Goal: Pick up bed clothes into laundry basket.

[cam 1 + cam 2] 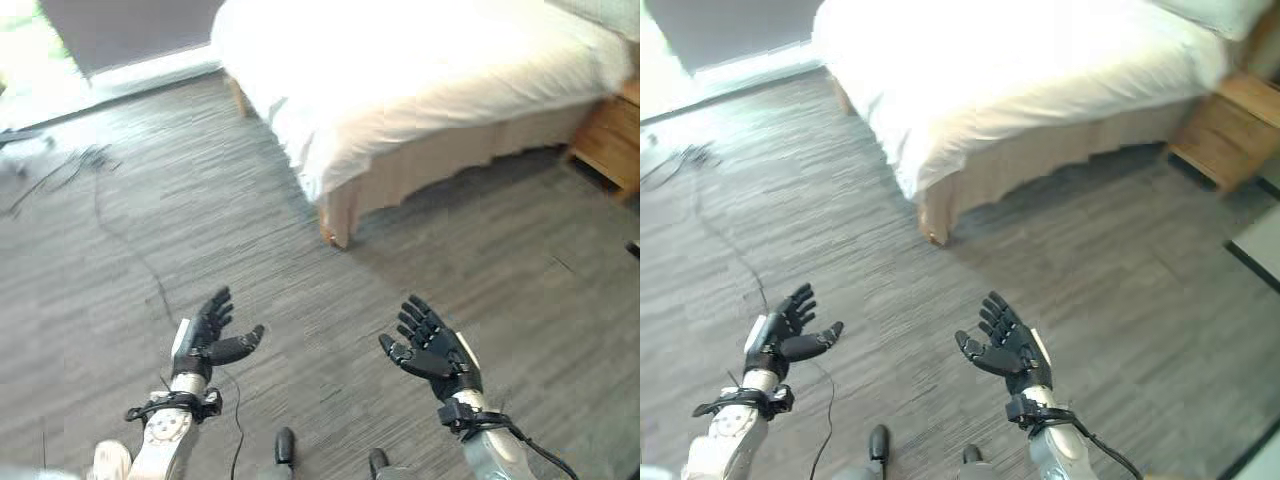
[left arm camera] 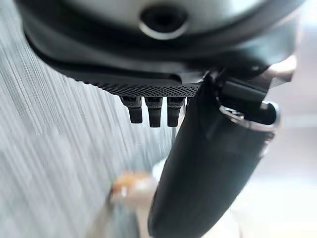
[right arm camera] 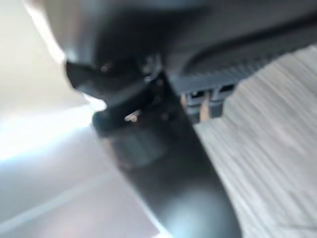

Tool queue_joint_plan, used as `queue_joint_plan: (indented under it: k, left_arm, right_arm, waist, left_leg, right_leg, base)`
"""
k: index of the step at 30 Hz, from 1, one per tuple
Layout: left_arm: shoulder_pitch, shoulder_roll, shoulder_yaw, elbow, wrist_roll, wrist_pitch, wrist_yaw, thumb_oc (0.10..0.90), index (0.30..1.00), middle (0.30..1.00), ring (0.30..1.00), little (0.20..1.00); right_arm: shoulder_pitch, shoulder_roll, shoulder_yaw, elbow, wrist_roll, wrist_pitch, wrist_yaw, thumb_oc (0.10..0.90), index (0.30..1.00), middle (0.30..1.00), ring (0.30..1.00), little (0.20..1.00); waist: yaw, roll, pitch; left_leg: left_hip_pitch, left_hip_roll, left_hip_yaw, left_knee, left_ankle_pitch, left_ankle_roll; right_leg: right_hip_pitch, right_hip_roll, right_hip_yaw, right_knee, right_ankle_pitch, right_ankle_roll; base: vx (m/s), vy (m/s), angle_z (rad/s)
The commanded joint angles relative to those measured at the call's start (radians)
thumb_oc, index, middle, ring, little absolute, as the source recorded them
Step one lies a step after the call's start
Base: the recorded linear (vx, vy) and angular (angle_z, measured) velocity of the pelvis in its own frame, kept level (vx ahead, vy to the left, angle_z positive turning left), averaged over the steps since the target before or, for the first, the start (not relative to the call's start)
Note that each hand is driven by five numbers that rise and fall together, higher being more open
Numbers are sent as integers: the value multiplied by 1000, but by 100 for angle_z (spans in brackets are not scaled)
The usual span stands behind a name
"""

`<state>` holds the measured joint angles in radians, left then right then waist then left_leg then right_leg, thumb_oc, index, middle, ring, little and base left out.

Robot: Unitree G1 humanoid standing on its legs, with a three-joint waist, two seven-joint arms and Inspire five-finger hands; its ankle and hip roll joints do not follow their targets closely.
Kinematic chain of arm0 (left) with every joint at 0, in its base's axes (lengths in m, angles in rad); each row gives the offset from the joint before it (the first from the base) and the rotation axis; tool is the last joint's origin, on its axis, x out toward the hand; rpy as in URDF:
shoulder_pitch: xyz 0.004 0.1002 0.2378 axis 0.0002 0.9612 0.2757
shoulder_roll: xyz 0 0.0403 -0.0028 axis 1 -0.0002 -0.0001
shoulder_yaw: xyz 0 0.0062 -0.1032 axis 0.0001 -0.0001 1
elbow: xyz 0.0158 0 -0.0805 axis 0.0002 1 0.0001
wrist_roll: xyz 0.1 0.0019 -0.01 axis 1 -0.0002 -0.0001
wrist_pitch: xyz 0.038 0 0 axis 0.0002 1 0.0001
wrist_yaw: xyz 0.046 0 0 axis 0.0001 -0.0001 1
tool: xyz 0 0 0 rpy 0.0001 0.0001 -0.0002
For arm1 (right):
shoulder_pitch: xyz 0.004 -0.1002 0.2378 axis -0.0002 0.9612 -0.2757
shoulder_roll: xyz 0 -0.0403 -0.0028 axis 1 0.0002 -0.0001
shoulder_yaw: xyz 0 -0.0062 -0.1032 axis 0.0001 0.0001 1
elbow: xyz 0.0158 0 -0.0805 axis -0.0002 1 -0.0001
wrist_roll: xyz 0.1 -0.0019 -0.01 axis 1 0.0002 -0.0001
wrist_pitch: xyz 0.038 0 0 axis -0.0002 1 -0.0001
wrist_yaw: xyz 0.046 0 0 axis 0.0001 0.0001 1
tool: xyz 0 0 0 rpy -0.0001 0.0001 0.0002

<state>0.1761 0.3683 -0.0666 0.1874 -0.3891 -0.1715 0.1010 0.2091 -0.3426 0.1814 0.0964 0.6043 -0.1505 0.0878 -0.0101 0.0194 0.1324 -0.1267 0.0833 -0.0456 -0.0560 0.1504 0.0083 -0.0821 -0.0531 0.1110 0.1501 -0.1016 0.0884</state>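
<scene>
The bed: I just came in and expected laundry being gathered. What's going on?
Nothing is being handled yet. The robot stands on the grey floor, short of the bed, which has a white cover. The left hand and right hand are both raised, open and holding nothing. A wooden nightstand sits beside the bed.

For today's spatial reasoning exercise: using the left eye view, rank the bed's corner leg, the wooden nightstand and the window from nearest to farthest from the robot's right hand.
From the right hand, open and empty:
1. Bed's corner leg, ahead, slightly left.
2. Wooden nightstand, ahead on the right.
3. Window, far ahead on the left.
</scene>
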Motion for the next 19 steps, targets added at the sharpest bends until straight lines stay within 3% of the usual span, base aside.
queue_joint_plan:
  k: [1,9,19]
  left_arm:
    - [-39,-39,-3,-99,-56,-93,-47,800,900,900,900,900]
    - [-10,-55,-29,-100,-61,-59,-58,800,900,900,900,900]
    - [10,-57,-13,-103,-46,-67,-56,800,900,900,900,900]
  right_arm:
    - [-57,6,-52,-108,32,-71,32,800,900,900,900,900]
    - [-11,25,-99,-80,-65,-67,-46,800,900,900,900,900]
    - [21,31,-129,-65,-75,-73,-42,800,900,900,900,900]
  waist:
    - [-5,-35,-49]
    - [-20,-41,-86]
    - [-27,-39,-95]
  left_leg:
    - [102,-45,101,40,-201,-42]
    - [150,-44,110,-13,-185,-41]
    - [171,-37,121,-15,-193,-43]
  right_leg:
    - [24,-14,6,-136,39,52]
    - [60,-4,16,-150,23,44]
    - [68,-1,22,-145,13,42]
  base:
    - [110,-18,-17]
    - [45,-5,-6]
    - [22,-18,-10]
